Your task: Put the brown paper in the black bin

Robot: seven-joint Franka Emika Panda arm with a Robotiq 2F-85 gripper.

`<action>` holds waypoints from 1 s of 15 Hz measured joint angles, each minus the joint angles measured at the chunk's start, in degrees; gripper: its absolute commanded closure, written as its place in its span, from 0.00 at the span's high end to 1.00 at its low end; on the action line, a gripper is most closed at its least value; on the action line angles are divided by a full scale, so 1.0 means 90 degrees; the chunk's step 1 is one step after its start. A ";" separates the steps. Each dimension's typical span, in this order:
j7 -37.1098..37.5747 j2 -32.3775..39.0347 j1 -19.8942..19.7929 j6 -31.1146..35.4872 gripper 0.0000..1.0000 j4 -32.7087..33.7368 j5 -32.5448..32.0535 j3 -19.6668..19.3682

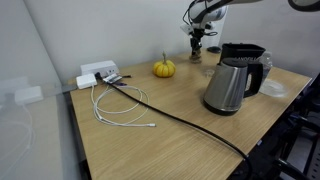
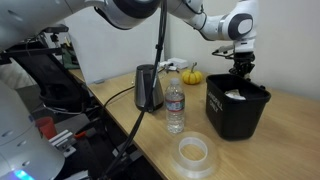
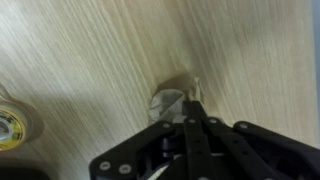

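Observation:
The brown paper (image 3: 164, 104) is a small crumpled greyish-tan wad at the tips of my gripper (image 3: 190, 118), whose fingers are shut on it over bare wood in the wrist view. In both exterior views the gripper (image 1: 198, 42) (image 2: 240, 66) hangs at the far side of the table, left of the black bin (image 1: 246, 54) (image 2: 236, 112) in the first and just behind it in the second. The paper shows as a small brownish lump under the fingers (image 1: 197, 53). The bin is open-topped with something pale inside.
A steel kettle (image 1: 225, 88) (image 2: 148, 88) stands in front of the bin. A yellow mini pumpkin (image 1: 163, 68) (image 2: 193, 75), a water bottle (image 2: 174, 104), a tape roll (image 2: 193, 153), a power strip (image 1: 98, 73) and cables (image 1: 125, 105) are on the table.

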 measured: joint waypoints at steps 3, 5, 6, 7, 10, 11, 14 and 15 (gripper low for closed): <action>0.0027 -0.0125 0.0039 0.0101 0.00 0.0092 -0.0090 -0.0160; 0.0110 -0.0309 0.0038 0.0278 0.00 0.0082 -0.0090 -0.0245; 0.0174 -0.0405 0.0037 0.0431 0.00 0.0068 -0.0087 -0.0273; 0.0258 -0.0513 0.0036 0.0617 0.00 0.0036 -0.0079 -0.0287; 0.0646 -0.0872 0.0040 0.1184 0.00 -0.0195 -0.0075 -0.0327; 0.0781 -0.1021 0.0046 0.1333 0.00 -0.0339 -0.0075 -0.0360; 0.1114 -0.1618 0.0084 0.1691 0.00 -0.1031 -0.0076 -0.0493; 0.1138 -0.1842 0.0112 0.1727 0.00 -0.1291 -0.0080 -0.0530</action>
